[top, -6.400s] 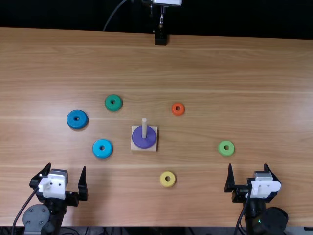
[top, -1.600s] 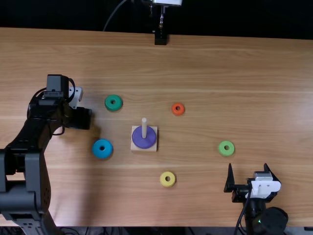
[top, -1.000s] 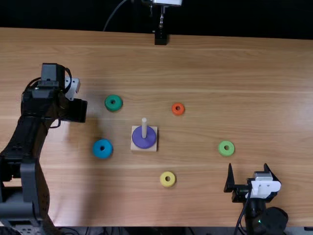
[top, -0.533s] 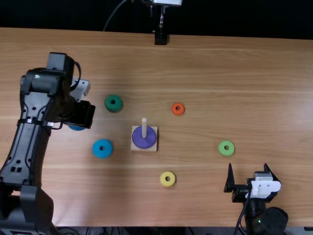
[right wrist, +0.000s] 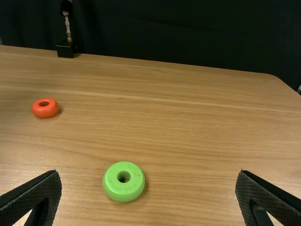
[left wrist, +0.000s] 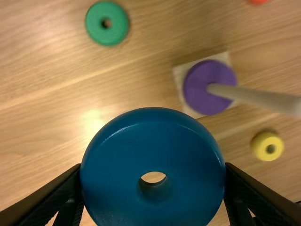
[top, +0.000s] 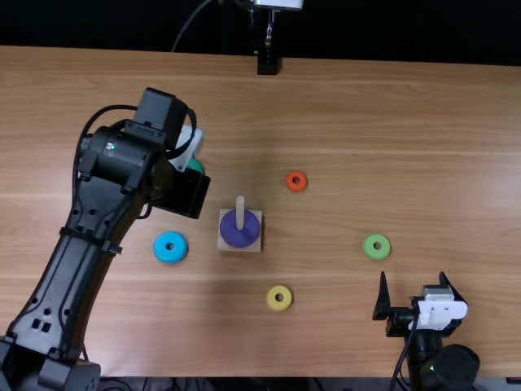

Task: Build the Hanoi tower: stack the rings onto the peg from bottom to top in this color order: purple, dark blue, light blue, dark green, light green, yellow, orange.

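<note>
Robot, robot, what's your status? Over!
Left gripper: dark blue ring held. Right gripper: open, empty. Purple ring on peg. Peg top bare, nothing seen blocking it.

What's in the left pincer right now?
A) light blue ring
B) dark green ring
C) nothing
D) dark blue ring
D: the left wrist view has the dark blue ring clamped between the left pincer's two fingers, while the light blue ring and dark green ring lie on the table.
</note>
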